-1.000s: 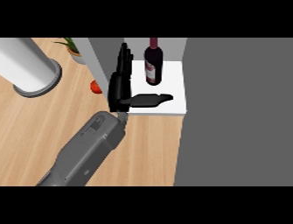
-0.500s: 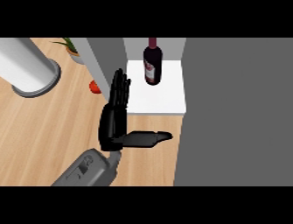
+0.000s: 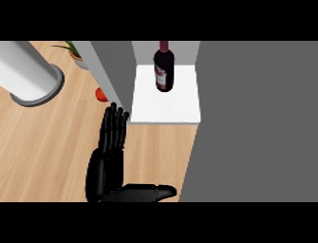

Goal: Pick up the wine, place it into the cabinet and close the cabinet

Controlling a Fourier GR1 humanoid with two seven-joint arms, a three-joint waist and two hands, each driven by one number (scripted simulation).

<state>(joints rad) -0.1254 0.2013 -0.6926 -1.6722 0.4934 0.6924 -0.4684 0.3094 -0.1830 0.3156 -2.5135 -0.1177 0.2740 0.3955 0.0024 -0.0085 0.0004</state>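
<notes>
The dark wine bottle (image 3: 163, 71) stands upright on the white shelf (image 3: 167, 110) inside the cabinet, with no hand on it. My left hand (image 3: 108, 163) lies over the wooden counter below and left of the shelf. Its fingers (image 3: 114, 126) are straight and point up the view toward the lower end of the cabinet's grey left side wall (image 3: 112, 71), and its thumb sticks out to the right. It holds nothing. A broad grey cabinet face (image 3: 266, 123) fills the right side. My right hand shows nowhere.
A tall white cylinder (image 3: 21, 71) stands on the counter at the left. A potted plant (image 3: 74, 51) is at the back, and a small red object (image 3: 101, 95) lies beside the cabinet's left side wall. Bare wood (image 3: 28, 156) spreads at the lower left.
My left hand has drawn back from the shelf toward the view's lower edge, and its forearm has slid out of view. The bottle stays on the shelf.
</notes>
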